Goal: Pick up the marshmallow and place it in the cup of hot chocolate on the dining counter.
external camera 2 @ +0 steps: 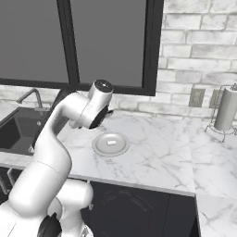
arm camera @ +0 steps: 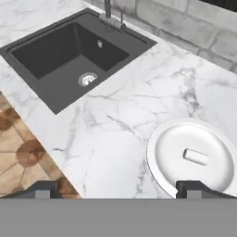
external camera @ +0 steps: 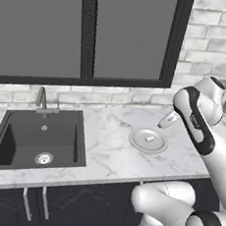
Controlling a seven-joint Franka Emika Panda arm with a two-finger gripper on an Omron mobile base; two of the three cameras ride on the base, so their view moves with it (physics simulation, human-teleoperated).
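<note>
Was in the reach-and-grasp step, the pick not yet made. Hovered with the hand (arm camera: 118, 187) above the marble worktop (arm camera: 115, 120), fingers spread wide and gripping nothing, the two dark fingertips (arm camera: 194, 187) set far apart at the bottom of the hand view. Saw the marshmallow (arm camera: 195, 157) lying on its side in the round pale plate (arm camera: 159, 152), ahead of the hand and off toward the right fingertip, not between the fingers. Sat likewise in the plate in the base views, marshmallow (external camera: 150, 138) just below and beside the hand (external camera: 166, 120).

Judged the next move to call for shifting the hand sideways until the marshmallow lay centred between the fingers, then lowering into the plate and closing gently on the stubby white piece. Would need care with the plate's raised rim, which the right finger could strike on the way down, and with a small round thing that might roll from a glancing touch.

Found open marble all round the plate. Lay further off to the hand's left and ahead the black sink (arm camera: 69, 55) with its faucet (external camera: 42, 100); dropped away at the near left the worktop edge, with patterned floor (arm camera: 23, 152) below. Stood the brick wall (external camera 2: 199, 51) beyond, a paper towel holder (external camera 2: 226, 111) well apart. Could not see the cup of hot chocolate or the dining counter from here, so judged a drive of the base needed later.
</note>
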